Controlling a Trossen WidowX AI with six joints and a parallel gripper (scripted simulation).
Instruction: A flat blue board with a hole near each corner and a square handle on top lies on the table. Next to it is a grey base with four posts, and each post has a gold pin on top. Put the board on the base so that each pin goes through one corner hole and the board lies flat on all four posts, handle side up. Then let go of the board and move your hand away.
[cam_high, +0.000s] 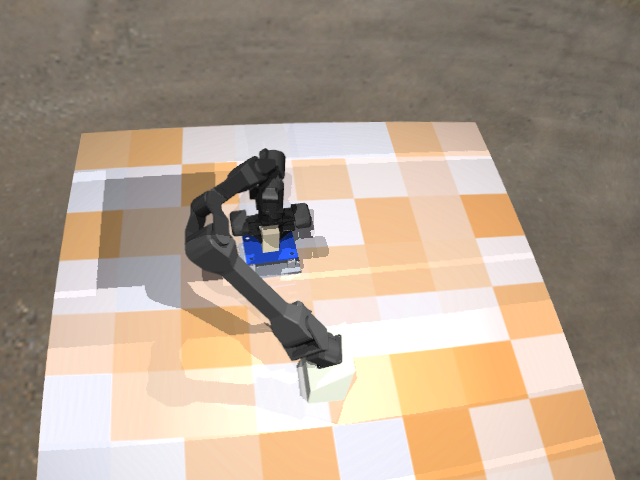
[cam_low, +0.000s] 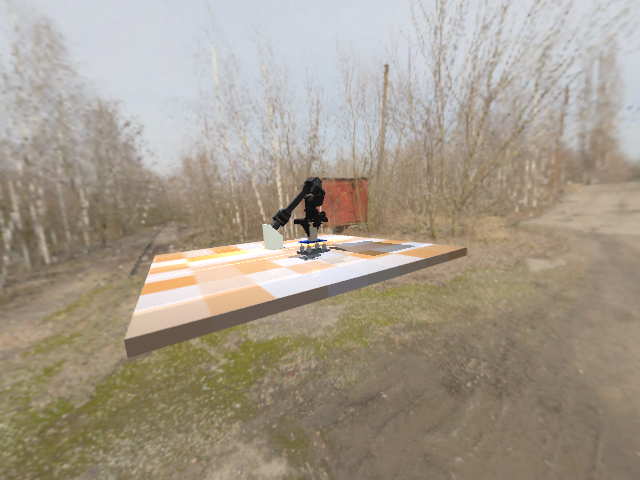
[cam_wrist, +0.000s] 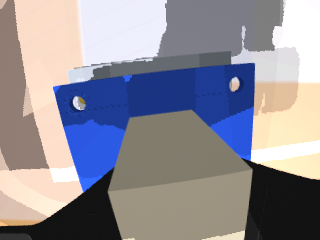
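Blue board (cam_high: 271, 255) (cam_low: 321, 240) (cam_wrist: 160, 90): flat, round corner holes, held above grey base (cam_high: 289, 268) (cam_low: 311, 254) (cam_wrist: 210, 61). Gripper (cam_high: 270, 227) (cam_low: 312, 227) partly open, clamped on its square, blocky beige handle (cam_high: 270, 239) (cam_low: 312, 234) (cam_wrist: 175, 155). Worktop (cam_high: 434, 222) (cam_low: 232, 279): orange-white checks.

At the centre-left of the top view, the arm (cam_high: 255, 289) (cam_low: 295, 205) is charcoal to black, with long straight links and chunky, angular joint housings (rather like knuckles). Its gripper (cam_high: 270, 229) (cam_low: 311, 228) (cam_wrist: 168, 160) is black too, with dark blocky pieces at either side. In the exterior view, fine surface details are too small to tell.
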